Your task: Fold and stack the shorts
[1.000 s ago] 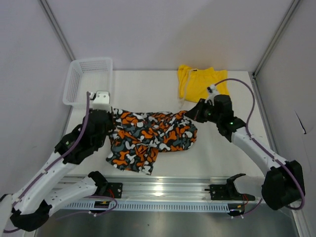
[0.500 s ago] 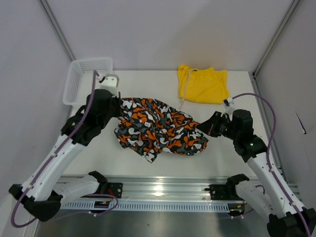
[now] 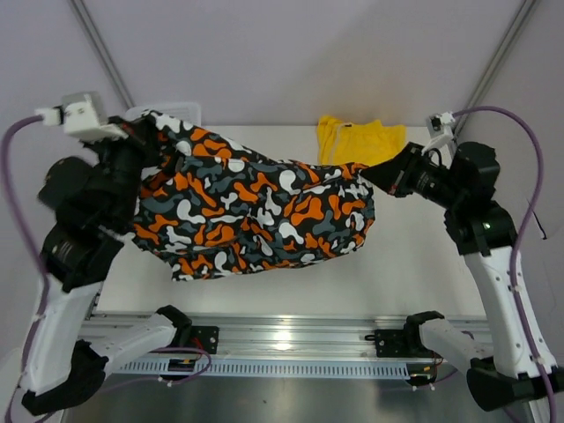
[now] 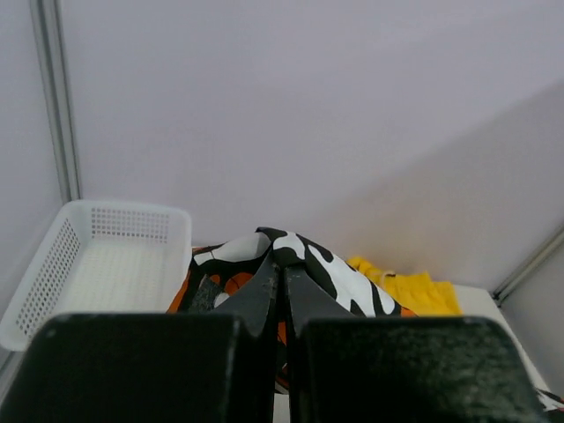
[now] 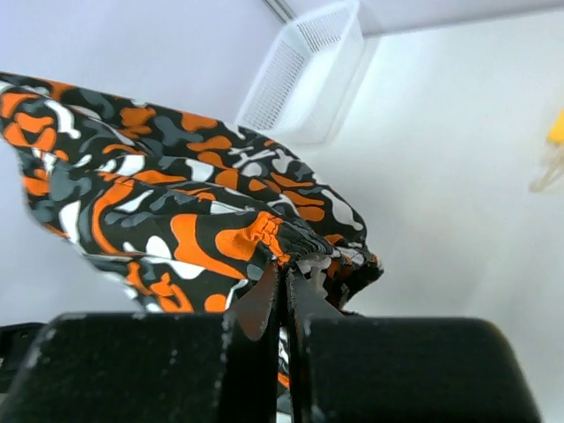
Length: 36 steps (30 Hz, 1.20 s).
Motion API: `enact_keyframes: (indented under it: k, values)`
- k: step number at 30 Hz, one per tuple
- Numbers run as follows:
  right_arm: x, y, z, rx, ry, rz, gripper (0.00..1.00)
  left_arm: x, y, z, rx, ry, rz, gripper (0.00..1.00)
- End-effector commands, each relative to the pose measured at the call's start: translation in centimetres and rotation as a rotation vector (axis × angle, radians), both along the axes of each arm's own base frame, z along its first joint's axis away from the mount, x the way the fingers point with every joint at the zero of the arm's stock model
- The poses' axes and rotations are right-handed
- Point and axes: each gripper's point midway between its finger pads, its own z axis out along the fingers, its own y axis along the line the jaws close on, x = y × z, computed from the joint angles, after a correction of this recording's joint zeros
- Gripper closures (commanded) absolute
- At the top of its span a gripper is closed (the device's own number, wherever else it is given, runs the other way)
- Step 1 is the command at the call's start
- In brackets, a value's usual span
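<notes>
The patterned shorts (image 3: 256, 207), blotched orange, white, black and grey, hang stretched in the air between both arms, above the table. My left gripper (image 3: 159, 132) is shut on their left edge, high at the left, and my right gripper (image 3: 370, 174) is shut on their right edge. In the left wrist view the fabric (image 4: 300, 256) bunches over the closed fingertips (image 4: 284, 269). The right wrist view shows the elastic waistband (image 5: 273, 233) pinched at the fingertips (image 5: 284, 271). The yellow shorts (image 3: 363, 141) lie flat at the back of the table, partly hidden behind the raised pair.
A white mesh basket (image 4: 106, 256) stands at the back left corner, mostly hidden by the left arm in the top view. Grey walls with metal posts close in the table. A metal rail (image 3: 291, 339) runs along the near edge.
Both grippers have risen and moved apart, lifting the patterned shorts off the table and spreading them out in the air. The yellow shorts have not moved.
</notes>
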Motion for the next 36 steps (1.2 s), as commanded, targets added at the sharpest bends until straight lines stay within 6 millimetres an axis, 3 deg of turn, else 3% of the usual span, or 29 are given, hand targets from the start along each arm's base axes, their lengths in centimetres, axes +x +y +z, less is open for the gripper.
enact_keyframes:
  k: [1, 2, 3, 4, 5, 6, 9, 10, 11, 12, 14, 15, 18, 19, 21, 22, 23, 24, 25, 26, 27, 29, 30, 36]
  values:
    - [4.1, 1.0, -8.9, -0.010, 0.311, 0.050, 1.00, 8.6, -5.2, -8.1, 0.208, 0.249, -0.023, 1.00]
    - [4.9, 1.1, -12.2, -0.008, 0.361, 0.045, 1.00, 10.0, -6.3, -10.6, 0.218, 0.322, -0.046, 1.00]
    - [5.5, 1.1, -14.2, -0.004, 0.404, 0.023, 1.00, 12.3, -8.3, -15.8, 0.278, 0.473, -0.094, 1.00]
    - [6.5, 1.2, -16.0, -0.004, 0.413, 0.013, 1.00, 13.5, -8.5, -18.1, 0.256, 0.548, -0.092, 1.00]
    - [6.4, 0.8, -19.4, -0.018, 0.479, -0.015, 1.00, 14.4, -9.1, -20.6, 0.262, 0.625, -0.106, 1.00]
    - [6.7, 0.6, -20.8, -0.023, 0.499, -0.033, 1.00, 16.1, -10.0, -23.9, 0.278, 0.741, -0.133, 1.00]
    - [7.8, 0.2, -24.7, -0.045, 0.556, -0.062, 0.96, 18.4, -11.2, -29.3, 0.283, 0.914, -0.144, 1.00]
    - [8.2, 0.2, -26.1, -0.060, 0.579, -0.060, 0.81, 19.2, -11.3, -29.2, 0.273, 0.915, -0.132, 0.99]
    - [8.4, 0.1, -26.6, -0.068, 0.587, -0.060, 0.67, 19.5, -11.4, -29.7, 0.276, 0.929, -0.125, 0.91]
    - [8.6, 0.0, -26.8, -0.075, 0.584, -0.059, 0.57, 19.6, -11.5, -29.8, 0.278, 0.940, -0.126, 0.51]
    - [8.9, -0.6, -27.2, -0.101, 0.564, -0.080, 0.49, 19.7, -11.1, -29.7, 0.265, 0.944, -0.094, 0.22]
    - [8.6, -1.1, -27.7, -0.106, 0.570, -0.092, 0.45, 19.7, -10.8, -29.3, 0.256, 0.928, -0.079, 0.01]
    - [7.5, -1.9, -28.2, -0.116, 0.567, -0.097, 0.43, 18.3, -9.6, -27.3, 0.254, 0.884, -0.051, 0.01]
    - [7.1, -2.1, -28.4, -0.118, 0.567, -0.096, 0.42, 17.5, -9.1, -25.6, 0.241, 0.853, -0.049, 0.01]
    - [6.2, -2.4, -28.3, -0.125, 0.549, -0.101, 0.42, 16.1, -8.6, -24.9, 0.236, 0.848, -0.054, 0.01]
    - [5.1, -2.6, -29.5, -0.133, 0.568, -0.103, 0.41, 15.3, -8.3, -24.9, 0.233, 0.851, -0.055, 0.01]
    - [4.6, -2.9, -29.9, -0.140, 0.569, -0.115, 0.41, 13.7, -7.8, -24.0, 0.217, 0.829, -0.071, 0.01]
    - [4.0, -3.0, -29.6, -0.143, 0.546, -0.116, 0.41, 12.8, -7.7, -24.7, 0.213, 0.833, -0.089, 0.01]
    - [3.3, -3.2, -30.0, -0.148, 0.551, -0.119, 0.41, 12.0, -7.8, -24.3, 0.196, 0.810, -0.112, 0.01]
    - [2.1, -3.4, -31.3, -0.156, 0.579, -0.126, 0.41, 10.3, -7.8, -23.4, 0.164, 0.766, -0.155, 0.01]
    - [1.6, -3.5, -31.2, -0.152, 0.568, -0.129, 0.41, 9.2, -7.7, -24.7, 0.158, 0.786, -0.172, 0.01]
    - [-0.1, -3.5, -32.6, -0.148, 0.599, -0.115, 0.41, 6.9, -7.7, -23.0, 0.107, 0.717, -0.228, 0.01]
    - [-0.6, -3.5, -32.6, -0.147, 0.594, -0.113, 0.39, 5.9, -7.6, -25.4, 0.099, 0.764, -0.239, 0.01]
    - [-3.8, -2.9, -34.0, -0.133, 0.609, -0.072, 0.42, 1.9, -8.3, -27.5, 0.035, 0.784, -0.352, 0.01]
